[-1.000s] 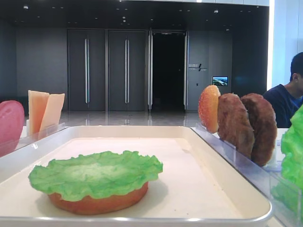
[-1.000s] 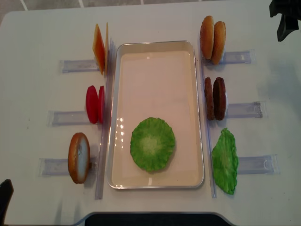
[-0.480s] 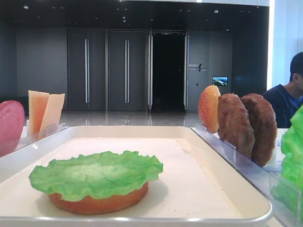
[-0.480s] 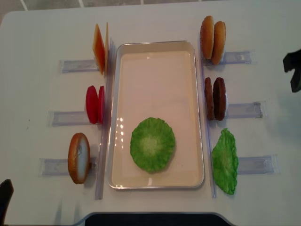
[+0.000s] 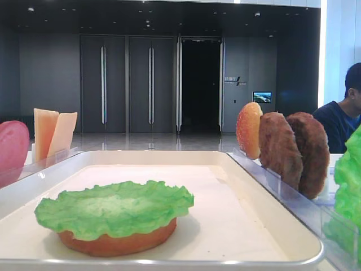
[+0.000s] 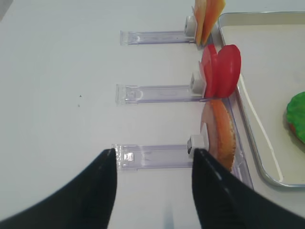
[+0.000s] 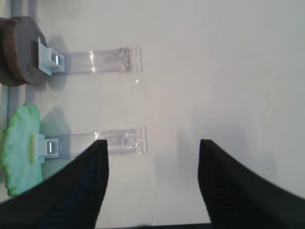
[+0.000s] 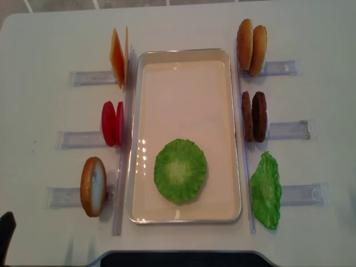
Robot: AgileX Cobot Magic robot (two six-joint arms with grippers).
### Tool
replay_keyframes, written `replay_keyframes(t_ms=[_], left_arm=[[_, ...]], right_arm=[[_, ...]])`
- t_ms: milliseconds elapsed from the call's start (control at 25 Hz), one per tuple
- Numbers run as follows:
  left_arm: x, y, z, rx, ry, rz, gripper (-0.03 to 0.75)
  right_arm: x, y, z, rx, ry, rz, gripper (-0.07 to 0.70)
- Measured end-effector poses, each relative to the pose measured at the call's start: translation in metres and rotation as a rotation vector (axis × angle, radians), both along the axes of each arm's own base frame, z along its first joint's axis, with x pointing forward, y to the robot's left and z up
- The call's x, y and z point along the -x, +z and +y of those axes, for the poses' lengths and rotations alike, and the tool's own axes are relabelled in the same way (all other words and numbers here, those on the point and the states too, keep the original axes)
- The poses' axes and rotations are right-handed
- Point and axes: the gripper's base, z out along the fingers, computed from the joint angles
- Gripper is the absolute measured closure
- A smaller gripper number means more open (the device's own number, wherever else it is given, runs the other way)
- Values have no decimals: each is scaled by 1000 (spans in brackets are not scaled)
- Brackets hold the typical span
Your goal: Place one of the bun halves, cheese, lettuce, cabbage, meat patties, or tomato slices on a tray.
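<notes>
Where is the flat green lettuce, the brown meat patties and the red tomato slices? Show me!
lettuce (image 8: 180, 169): overhead view, its pale centre.
meat patties (image 8: 259, 116): overhead view, top edge of the right-hand disc.
tomato slices (image 6: 228, 69): left wrist view, flat red face of the nearest slice.

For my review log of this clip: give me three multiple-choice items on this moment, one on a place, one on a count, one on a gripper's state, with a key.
1. What does the flat lettuce lie on?
A. a bun half in the tray
B. the bare table
C. the patties

2. How many meat patties stand in their holder?
A. one
B. two
C. four

3. How does the right gripper stand?
A. shut on lettuce
B. shut on a patty
C. open, holding nothing

Key: 1 A, the low front view shows an orange bun half under the leaf, inside the tray. 2 B, the overhead view shows two dark discs side by side. 3 C, the right wrist view shows bare table between the fingers.
</notes>
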Motion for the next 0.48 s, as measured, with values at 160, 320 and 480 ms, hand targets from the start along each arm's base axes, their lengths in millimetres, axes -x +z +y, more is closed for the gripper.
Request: replay_keyframes(t_ms=[160,320,480], left_arm=[[0,0,0,0,0,-1,324],[0,0,0,0,0,-1,324],[0,0,0,0,0,-1,324]], right_arm=[[38,1,-2,-5,-3,-134,206],[68,-7,-3,-1,-3,-243,206],[90,-22,-4,-2,-2,-311,206]])
